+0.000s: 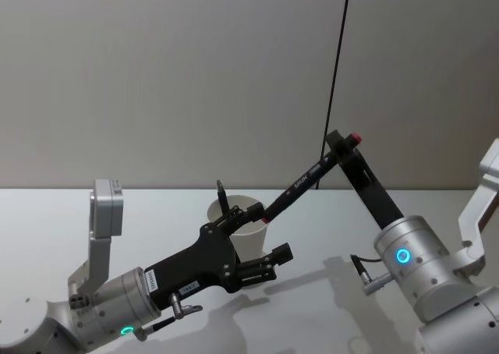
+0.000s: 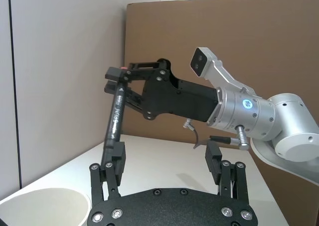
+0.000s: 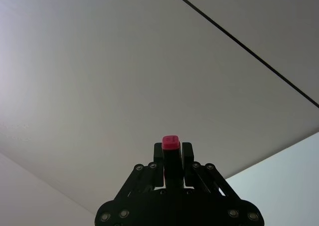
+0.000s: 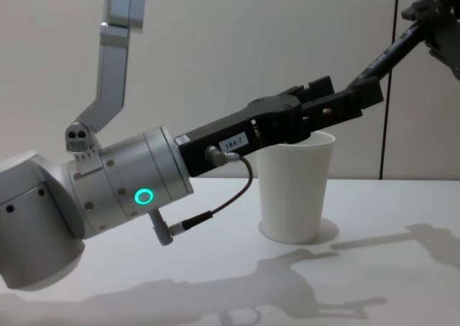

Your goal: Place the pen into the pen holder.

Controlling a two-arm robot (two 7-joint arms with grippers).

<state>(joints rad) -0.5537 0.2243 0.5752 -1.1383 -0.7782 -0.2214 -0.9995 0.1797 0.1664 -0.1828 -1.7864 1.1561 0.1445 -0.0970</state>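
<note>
The pen [image 1: 300, 184] is black with a red end and slants down to the left, its lower tip over the rim of the pen holder [image 1: 251, 242], a white paper cup standing on the table. My right gripper [image 1: 343, 146] is shut on the pen's upper end, high and to the right of the cup. In the right wrist view the red end [image 3: 170, 142] sticks out between the fingers. My left gripper [image 1: 251, 221] is open at the cup's rim, reaching in from the left. The chest view shows it [image 4: 352, 96] just above the cup [image 4: 295, 189].
The white table [image 1: 78, 206] runs to a plain wall with a thin black cable [image 1: 337, 58] hanging down it. A brown board [image 2: 249, 47] stands behind the right arm in the left wrist view. The cup's rim [image 2: 45, 206] shows beside one left finger.
</note>
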